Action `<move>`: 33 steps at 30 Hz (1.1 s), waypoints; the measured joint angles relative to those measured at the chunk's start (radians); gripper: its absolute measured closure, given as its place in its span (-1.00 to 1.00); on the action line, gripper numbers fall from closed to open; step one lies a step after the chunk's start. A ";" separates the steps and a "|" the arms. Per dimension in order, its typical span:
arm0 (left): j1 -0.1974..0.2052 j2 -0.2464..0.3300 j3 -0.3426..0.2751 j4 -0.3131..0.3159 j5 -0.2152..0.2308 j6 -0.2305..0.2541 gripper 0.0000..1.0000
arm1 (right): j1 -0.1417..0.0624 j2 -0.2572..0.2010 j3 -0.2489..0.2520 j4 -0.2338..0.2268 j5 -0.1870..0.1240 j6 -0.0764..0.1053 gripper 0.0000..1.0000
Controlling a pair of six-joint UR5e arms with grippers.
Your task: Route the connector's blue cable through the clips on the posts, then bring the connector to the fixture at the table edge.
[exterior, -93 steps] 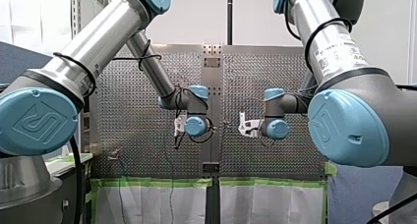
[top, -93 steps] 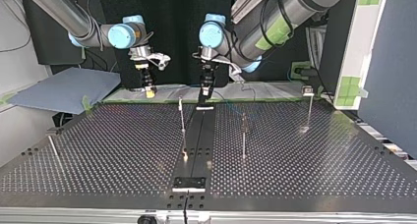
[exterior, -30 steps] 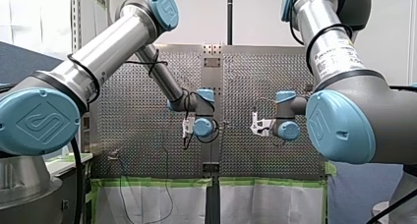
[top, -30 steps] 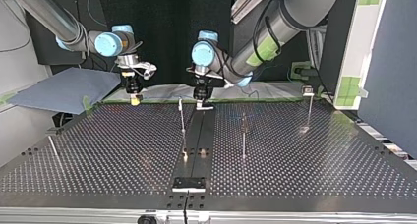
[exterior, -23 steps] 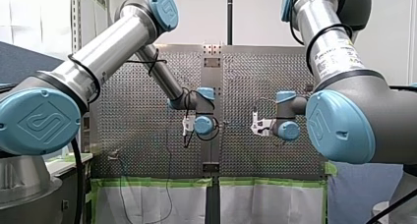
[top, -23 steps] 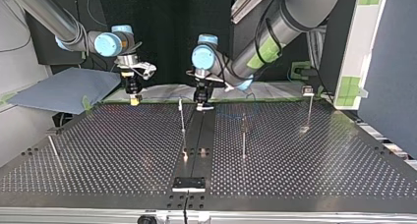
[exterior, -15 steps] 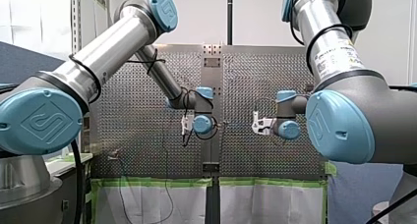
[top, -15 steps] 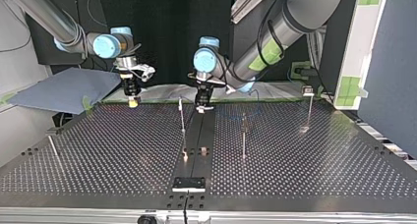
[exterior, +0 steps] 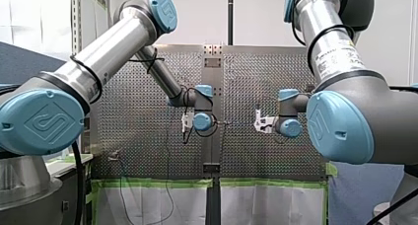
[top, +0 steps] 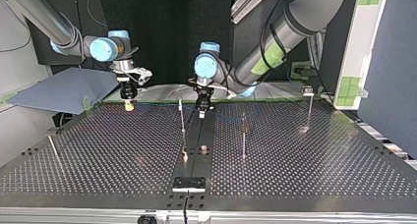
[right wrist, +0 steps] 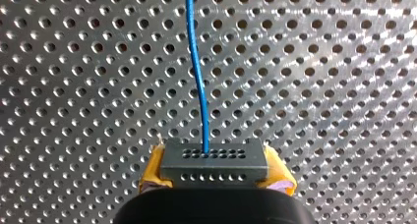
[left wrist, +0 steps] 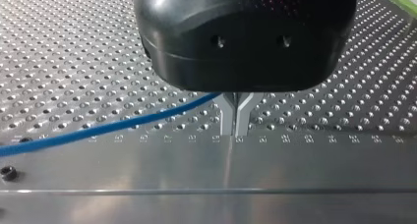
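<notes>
In the right wrist view my right gripper (right wrist: 215,169) is shut on a grey connector (right wrist: 215,157), held between its yellow pads (right wrist: 152,174). A blue cable (right wrist: 196,62) runs from the connector straight ahead over the perforated table. In the left wrist view my left gripper (left wrist: 235,122) has its metal fingers shut on the blue cable (left wrist: 98,129), low over the table. In the top view my right gripper (top: 129,105) is at the far left and my left gripper (top: 201,112) is near the middle. The cable (top: 162,105) stretches between them.
Thin posts stand on the table in the top view: one (top: 182,117) just beside my left gripper, one (top: 243,135) right of centre, one with a clip (top: 308,91) at the far right, one (top: 53,150) at the left. A dark fixture (top: 189,183) sits at the near edge.
Both grippers have crept further out over the table. My right gripper has drifted toward the top view's left, and the cable between the grippers now lies straighter.
</notes>
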 joint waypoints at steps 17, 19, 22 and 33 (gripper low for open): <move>0.004 0.001 0.007 -0.034 0.052 0.015 -0.91 | -0.011 0.001 -0.005 0.000 0.005 0.000 1.00; 0.000 0.001 0.007 -0.044 0.068 0.016 -1.00 | -0.010 0.002 -0.005 0.000 0.004 0.000 1.00; -0.005 0.003 0.007 -0.068 0.084 0.017 -1.00 | -0.009 0.002 -0.005 0.000 0.002 0.000 1.00; -0.029 0.007 0.006 -0.160 0.120 0.031 -1.00 | -0.006 0.002 -0.004 0.001 -0.001 0.001 1.00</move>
